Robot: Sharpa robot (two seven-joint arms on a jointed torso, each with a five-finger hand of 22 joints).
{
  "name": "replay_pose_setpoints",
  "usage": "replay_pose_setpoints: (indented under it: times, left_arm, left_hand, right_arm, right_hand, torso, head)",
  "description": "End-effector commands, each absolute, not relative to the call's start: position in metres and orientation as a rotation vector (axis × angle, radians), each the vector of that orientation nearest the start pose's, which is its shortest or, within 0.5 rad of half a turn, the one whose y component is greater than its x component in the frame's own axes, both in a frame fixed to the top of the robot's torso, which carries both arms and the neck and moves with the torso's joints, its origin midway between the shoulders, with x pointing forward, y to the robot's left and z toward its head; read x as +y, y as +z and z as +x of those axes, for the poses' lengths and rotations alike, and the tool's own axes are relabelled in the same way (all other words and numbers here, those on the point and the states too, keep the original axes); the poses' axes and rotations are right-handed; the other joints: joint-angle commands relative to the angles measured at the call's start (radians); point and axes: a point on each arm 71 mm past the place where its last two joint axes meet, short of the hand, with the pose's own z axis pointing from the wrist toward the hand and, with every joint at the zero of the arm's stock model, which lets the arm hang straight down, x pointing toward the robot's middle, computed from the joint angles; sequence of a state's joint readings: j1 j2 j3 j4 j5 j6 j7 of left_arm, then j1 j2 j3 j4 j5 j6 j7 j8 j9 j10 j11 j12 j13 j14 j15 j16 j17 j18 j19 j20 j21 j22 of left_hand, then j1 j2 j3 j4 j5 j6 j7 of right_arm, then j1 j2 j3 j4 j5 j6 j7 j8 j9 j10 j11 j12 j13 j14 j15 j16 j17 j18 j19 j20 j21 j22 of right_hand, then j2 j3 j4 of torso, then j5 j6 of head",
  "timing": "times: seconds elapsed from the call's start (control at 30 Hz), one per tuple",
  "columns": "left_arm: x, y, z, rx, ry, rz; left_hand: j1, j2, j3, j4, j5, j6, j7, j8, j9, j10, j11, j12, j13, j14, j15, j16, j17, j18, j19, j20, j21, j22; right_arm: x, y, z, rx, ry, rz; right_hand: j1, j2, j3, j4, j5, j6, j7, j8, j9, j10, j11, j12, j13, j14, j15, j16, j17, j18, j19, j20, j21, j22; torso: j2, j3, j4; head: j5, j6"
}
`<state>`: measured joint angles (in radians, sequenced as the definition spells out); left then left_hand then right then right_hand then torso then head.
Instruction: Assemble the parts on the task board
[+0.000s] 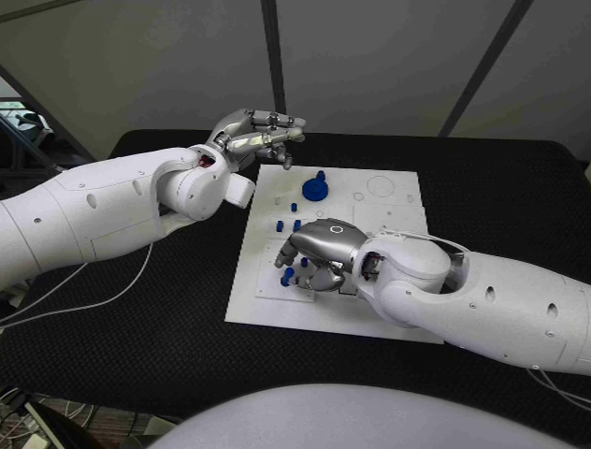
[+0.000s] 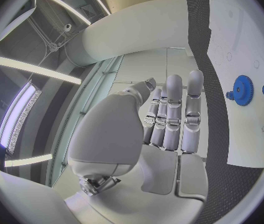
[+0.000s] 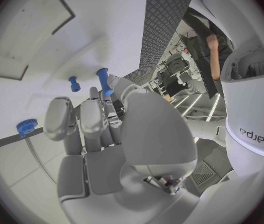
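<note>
From the head view I see the task board [image 1: 377,201] lying in the middle of the black table [image 1: 511,206]. My left hand [image 1: 258,133] hovers off the board's far left corner, fingers loosely apart, nothing in it. A blue gear [image 1: 317,188] stands on the board near that hand, and several small blue pegs [image 1: 295,225] stand along the board's left side. My right hand [image 1: 317,254] is down over the board's near left part, fingers curled among the pegs there; I cannot tell from here whether it grips one.

In the left wrist view my left hand [image 2: 169,119] is held flat with straight fingers, empty; the gear [image 2: 243,90] sits on the board beyond.

In the right wrist view my right hand [image 3: 101,124] has a blue peg [image 3: 104,81] at its fingertips; a second peg [image 3: 74,83] stands just beside.
</note>
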<state>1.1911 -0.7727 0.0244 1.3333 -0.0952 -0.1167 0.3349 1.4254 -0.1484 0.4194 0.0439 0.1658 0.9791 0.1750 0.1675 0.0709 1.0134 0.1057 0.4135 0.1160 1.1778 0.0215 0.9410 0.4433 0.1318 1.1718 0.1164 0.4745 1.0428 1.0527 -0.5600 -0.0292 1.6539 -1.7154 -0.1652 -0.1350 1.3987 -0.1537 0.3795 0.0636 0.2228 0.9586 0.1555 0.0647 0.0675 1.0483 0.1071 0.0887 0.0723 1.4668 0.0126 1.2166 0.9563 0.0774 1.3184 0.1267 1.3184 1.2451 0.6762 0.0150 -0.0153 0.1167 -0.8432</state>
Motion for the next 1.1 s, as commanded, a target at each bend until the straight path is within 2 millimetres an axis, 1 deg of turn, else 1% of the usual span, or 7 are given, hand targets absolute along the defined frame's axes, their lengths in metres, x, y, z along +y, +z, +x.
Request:
replay_pose_setpoints:
  times: [0.03, 0.17, 0.3, 0.57, 0.7, 0.9, 1.1]
  left_arm:
    - [0.22, -0.172, 0.525, 1.485, -1.611, -1.019]
    - [0.22, -0.173, 0.526, 1.485, -1.61, -1.02]
    - [0.22, -0.173, 0.526, 1.486, -1.609, -1.021]
    - [0.22, -0.173, 0.526, 1.487, -1.609, -1.021]
    - [0.22, -0.173, 0.526, 1.487, -1.609, -1.021]
    - [0.221, -0.173, 0.526, 1.486, -1.607, -1.023]
    - [0.223, -0.174, 0.526, 1.485, -1.601, -1.024]
  left_hand:
    - [-0.004, 0.011, -0.007, -0.001, 0.002, 0.003, 0.004, 0.004, -0.002, -0.005, 0.0, 0.007, 0.0, -0.008, 0.001, -0.004, -0.002, 0.051, -0.008, 0.002, -0.005, -0.002]
    - [-0.004, 0.011, -0.007, -0.001, 0.002, 0.003, 0.004, 0.004, -0.002, -0.005, 0.0, 0.007, 0.0, -0.008, 0.001, -0.004, -0.002, 0.051, -0.008, 0.002, -0.005, -0.002]
    - [-0.004, 0.011, -0.007, -0.001, 0.002, 0.003, 0.004, 0.004, -0.002, -0.005, 0.0, 0.007, 0.0, -0.008, 0.001, -0.004, -0.002, 0.051, -0.008, 0.002, -0.005, -0.002]
    - [-0.004, 0.011, -0.007, -0.001, 0.002, 0.003, 0.004, 0.004, -0.002, -0.005, 0.0, 0.007, 0.0, -0.008, 0.001, -0.004, -0.002, 0.051, -0.008, 0.002, -0.005, -0.002]
    - [-0.004, 0.011, -0.007, -0.001, 0.002, 0.003, 0.004, 0.004, -0.002, -0.005, 0.0, 0.007, 0.0, -0.008, 0.001, -0.004, -0.002, 0.051, -0.008, 0.002, -0.005, -0.002]
    - [-0.004, 0.011, -0.007, -0.001, 0.002, 0.003, 0.004, 0.004, -0.002, -0.005, 0.0, 0.007, 0.0, -0.008, 0.001, -0.004, -0.002, 0.051, -0.008, 0.002, -0.005, -0.002]
    - [-0.004, 0.011, -0.007, -0.001, 0.002, 0.003, 0.004, 0.004, -0.002, -0.005, 0.0, 0.007, 0.0, -0.008, 0.001, -0.004, -0.002, 0.051, -0.008, 0.002, -0.005, -0.002]
  right_arm:
    - [-0.024, -0.214, 0.392, 1.621, 1.008, -0.54]
    - [-0.029, -0.212, 0.391, 1.601, 1.026, -0.514]
    - [-0.036, -0.212, 0.39, 1.615, 1.018, -0.504]
    - [-0.042, -0.219, 0.391, 1.698, 0.954, -0.541]
    - [-0.043, -0.218, 0.391, 1.694, 0.955, -0.54]
    - [-0.054, -0.208, 0.389, 1.591, 0.997, -0.479]
    - [-0.086, -0.197, 0.389, 1.567, 1.0, -0.347]
  right_hand:
    - [-0.01, -0.004, -0.006, -0.001, 0.004, -0.007, 0.0, -0.002, 0.0, -0.006, 0.0, 0.001, -0.001, -0.002, 0.007, -0.006, -0.002, 0.009, -0.006, -0.002, -0.004, 0.0]
    - [-0.01, -0.002, -0.008, -0.001, 0.007, -0.007, 0.002, -0.001, 0.0, -0.002, -0.001, 0.008, 0.0, -0.003, 0.007, -0.008, -0.006, 0.01, -0.006, -0.001, -0.006, -0.002]
    - [-0.008, 0.003, -0.008, -0.001, 0.012, -0.008, 0.002, 0.002, 0.002, 0.04, -0.011, 0.041, 0.008, -0.003, 0.0, -0.008, -0.006, 0.007, 0.004, -0.005, 0.002, 0.008]
    - [-0.024, -0.012, -0.035, 0.005, 0.005, -0.038, -0.007, -0.002, 0.0, 0.019, -0.01, 0.044, 0.004, -0.001, -0.001, -0.004, -0.003, 0.009, -0.001, -0.007, -0.005, 0.001]
    - [-0.023, -0.006, -0.04, 0.006, 0.01, -0.028, -0.005, 0.004, 0.003, 0.023, -0.012, 0.051, 0.005, -0.001, -0.002, -0.005, -0.006, 0.008, 0.002, -0.008, -0.004, 0.003]
    - [-0.009, 0.009, -0.033, 0.005, 0.048, 0.004, 0.001, 0.016, 0.009, 0.046, -0.014, 0.071, 0.007, -0.002, -0.004, -0.007, -0.011, 0.006, 0.011, -0.01, 0.003, 0.012]
    - [-0.011, 0.012, -0.027, 0.012, 0.047, 0.042, 0.007, 0.03, 0.015, 0.093, -0.017, 0.09, 0.011, 0.002, -0.006, 0.001, -0.001, 0.002, 0.024, -0.012, 0.015, 0.026]
  torso:
    - [0.0, 0.0013, -0.0007]
    - [-0.001, 0.0018, -0.0018]
    - [-0.001, 0.0011, -0.0017]
    - [0.0, 0.0007, 0.0]
    - [0.0, 0.0009, 0.0003]
    - [0.001, 0.0012, -0.0009]
    - [-0.002, -0.0008, -0.0038]
  head:
    - [0.0, 0.002]
    - [-0.001, 0.004]
    - [-0.002, 0.005]
    - [-0.004, 0.007]
    - [-0.005, 0.008]
    - [-0.009, 0.011]
    - [-0.031, 0.022]
